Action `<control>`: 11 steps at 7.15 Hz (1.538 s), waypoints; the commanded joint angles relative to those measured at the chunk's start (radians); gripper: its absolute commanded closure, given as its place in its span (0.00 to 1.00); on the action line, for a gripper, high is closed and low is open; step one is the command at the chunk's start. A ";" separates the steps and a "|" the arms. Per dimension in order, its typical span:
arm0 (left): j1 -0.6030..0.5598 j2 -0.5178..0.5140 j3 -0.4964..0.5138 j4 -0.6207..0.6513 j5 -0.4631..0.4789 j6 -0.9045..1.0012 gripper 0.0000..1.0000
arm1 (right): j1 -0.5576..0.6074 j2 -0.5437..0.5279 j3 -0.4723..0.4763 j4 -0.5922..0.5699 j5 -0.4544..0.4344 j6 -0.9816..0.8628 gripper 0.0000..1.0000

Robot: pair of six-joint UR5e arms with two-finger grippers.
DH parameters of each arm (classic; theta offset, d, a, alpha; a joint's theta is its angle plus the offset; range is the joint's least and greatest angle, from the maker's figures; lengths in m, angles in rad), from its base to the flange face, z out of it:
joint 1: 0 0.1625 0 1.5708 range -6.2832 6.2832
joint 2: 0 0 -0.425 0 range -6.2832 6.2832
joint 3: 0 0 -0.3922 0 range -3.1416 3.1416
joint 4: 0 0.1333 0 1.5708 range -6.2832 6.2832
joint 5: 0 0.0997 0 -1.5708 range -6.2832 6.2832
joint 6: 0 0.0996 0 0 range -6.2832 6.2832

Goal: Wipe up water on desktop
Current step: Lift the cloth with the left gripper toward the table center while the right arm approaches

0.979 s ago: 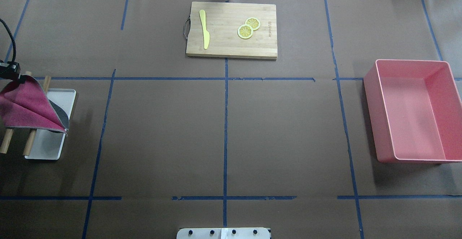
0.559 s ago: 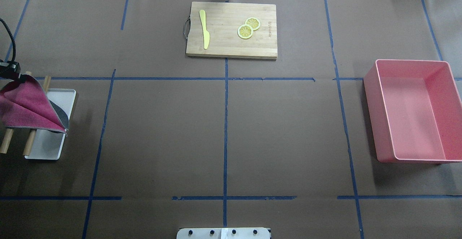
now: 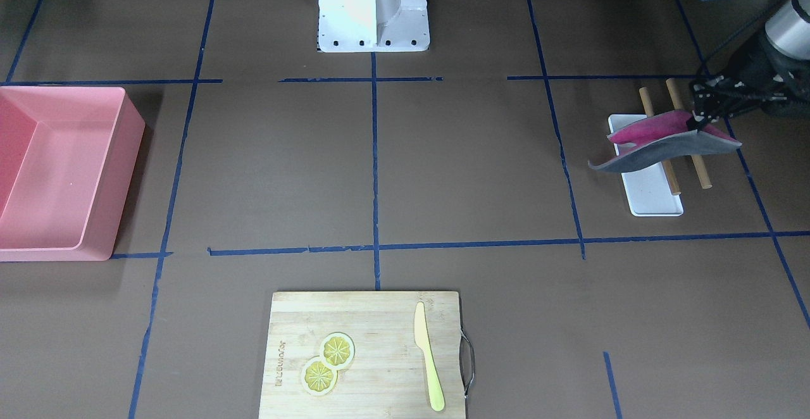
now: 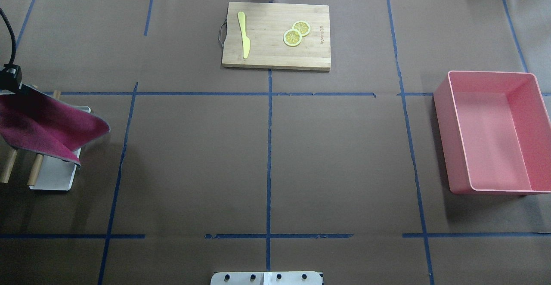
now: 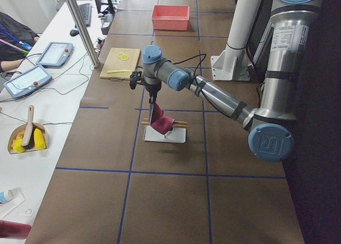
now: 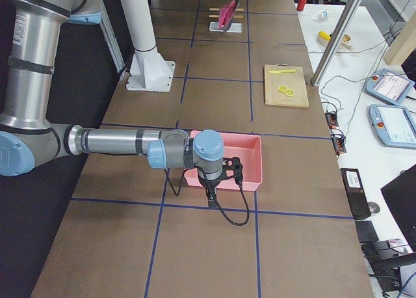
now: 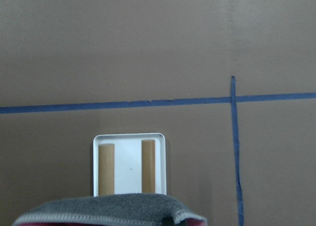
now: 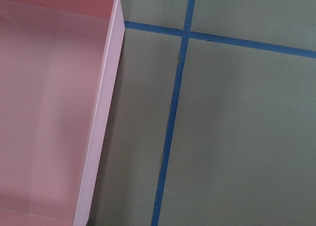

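Note:
The brown desktop (image 4: 193, 160) with blue tape lines shows no water that I can make out. My left gripper (image 3: 697, 124) is shut on one edge of a magenta cloth with a grey back (image 3: 658, 143). It holds the cloth in the air over a small white tray (image 3: 652, 194) at the table's left end. In the overhead view the cloth (image 4: 47, 128) hangs spread over the tray (image 4: 54, 177). My right gripper (image 6: 211, 199) shows only in the exterior right view, low beside the pink bin; I cannot tell if it is open or shut.
Two wooden rods (image 3: 699, 169) lie across the tray. A pink bin (image 4: 495, 134) stands at the right end. A wooden cutting board (image 4: 275, 35) at the far middle carries a yellow knife (image 4: 244, 35) and two lemon slices (image 4: 296, 33).
The cloth has swung out: its free edge now reaches further right over the tray. The left gripper has shifted slightly toward the far side.

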 commanded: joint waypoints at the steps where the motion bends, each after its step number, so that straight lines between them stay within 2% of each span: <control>1: 0.001 -0.172 -0.118 0.321 0.002 -0.035 1.00 | -0.001 0.021 0.004 -0.002 0.004 0.004 0.00; 2: 0.021 -0.270 -0.123 0.376 0.002 -0.172 1.00 | -0.006 0.044 0.004 -0.002 0.037 0.005 0.00; 4: 0.176 -0.391 -0.124 0.376 0.011 -0.494 1.00 | -0.042 0.110 0.010 0.005 0.092 0.051 0.00; 7: 0.259 -0.549 -0.112 0.364 0.008 -0.772 1.00 | -0.224 0.262 0.018 0.110 0.100 0.082 0.00; 9: 0.284 -0.605 -0.056 0.242 0.006 -0.933 1.00 | -0.344 0.427 0.033 0.112 0.100 0.180 0.01; 11: 0.310 -0.668 -0.005 0.176 0.006 -1.117 1.00 | -0.473 0.535 0.079 0.158 0.035 0.367 0.01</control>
